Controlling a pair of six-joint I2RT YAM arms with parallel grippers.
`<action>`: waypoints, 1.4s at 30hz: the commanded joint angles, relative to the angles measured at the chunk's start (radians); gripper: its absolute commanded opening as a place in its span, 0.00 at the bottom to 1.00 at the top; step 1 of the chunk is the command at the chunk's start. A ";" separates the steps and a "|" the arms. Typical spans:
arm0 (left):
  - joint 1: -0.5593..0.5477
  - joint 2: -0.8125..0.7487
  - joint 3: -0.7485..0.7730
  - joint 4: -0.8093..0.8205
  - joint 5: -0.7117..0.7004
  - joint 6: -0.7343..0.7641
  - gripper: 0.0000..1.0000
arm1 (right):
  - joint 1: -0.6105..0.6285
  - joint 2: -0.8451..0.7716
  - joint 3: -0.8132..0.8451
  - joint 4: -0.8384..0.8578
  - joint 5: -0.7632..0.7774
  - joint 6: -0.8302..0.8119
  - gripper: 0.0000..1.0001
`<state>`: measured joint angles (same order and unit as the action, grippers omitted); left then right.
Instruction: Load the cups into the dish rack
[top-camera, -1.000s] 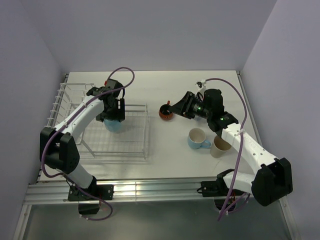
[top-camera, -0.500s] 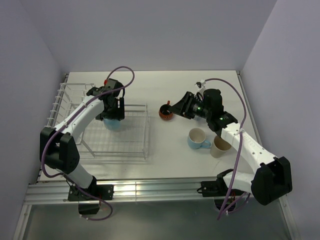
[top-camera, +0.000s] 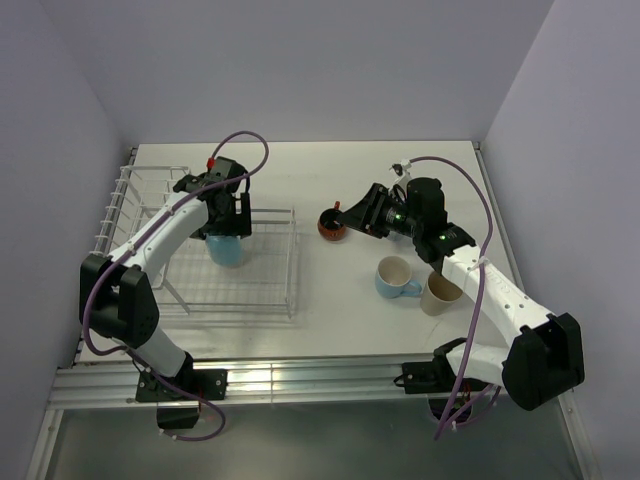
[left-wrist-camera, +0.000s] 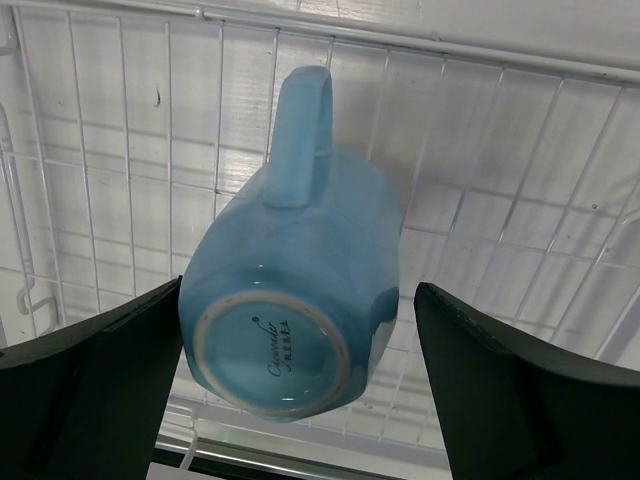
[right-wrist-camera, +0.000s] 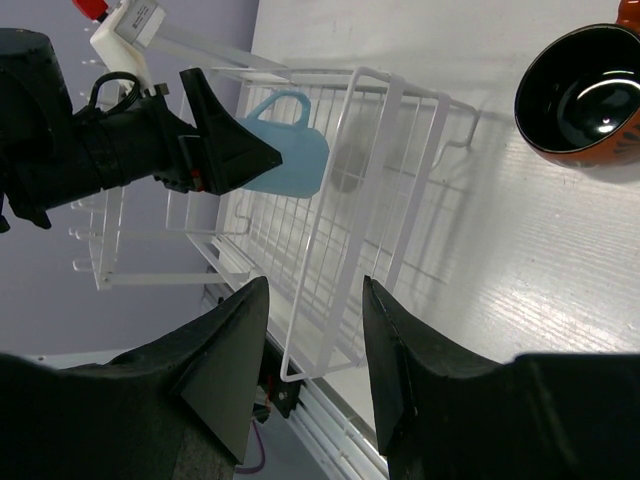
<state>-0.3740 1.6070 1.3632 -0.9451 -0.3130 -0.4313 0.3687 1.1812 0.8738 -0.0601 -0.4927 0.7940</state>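
Note:
A light blue mug (top-camera: 228, 250) stands upside down on the floor of the white wire dish rack (top-camera: 270, 290). In the left wrist view its base (left-wrist-camera: 270, 355) faces the camera and its handle points toward the top of the picture. My left gripper (top-camera: 228, 222) is open just above it, and its fingers (left-wrist-camera: 100, 370) straddle the mug with a gap on the right side. My right gripper (top-camera: 347, 214) is open and empty beside the red-orange mug (top-camera: 331, 226), which stands upright on the table and also shows in the right wrist view (right-wrist-camera: 590, 95). Another light blue mug (top-camera: 397, 277) and the cream mug (top-camera: 440, 292) stand side by side, upright.
The rack's raised end (top-camera: 120, 205) is at the far left by the wall. Its right wall (right-wrist-camera: 380, 200) stands between the two arms. The right forearm (top-camera: 480, 285) passes over the cream mug. Walls close in the table on the left, back and right.
The left gripper has opened slightly wider over the blue mug. The right arm has not moved.

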 joint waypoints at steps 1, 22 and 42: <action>0.003 -0.039 0.004 0.025 -0.021 -0.007 0.99 | 0.006 -0.002 0.005 0.037 -0.009 -0.018 0.50; -0.077 -0.039 0.204 -0.058 -0.155 -0.003 0.98 | 0.006 -0.012 0.013 0.022 -0.004 -0.024 0.50; -0.269 -0.024 -0.015 0.054 -0.052 -0.067 0.60 | 0.004 -0.022 -0.009 0.019 0.023 -0.030 0.47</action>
<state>-0.6235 1.5650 1.3731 -0.9413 -0.4030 -0.4740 0.3687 1.1809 0.8616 -0.0612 -0.4885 0.7864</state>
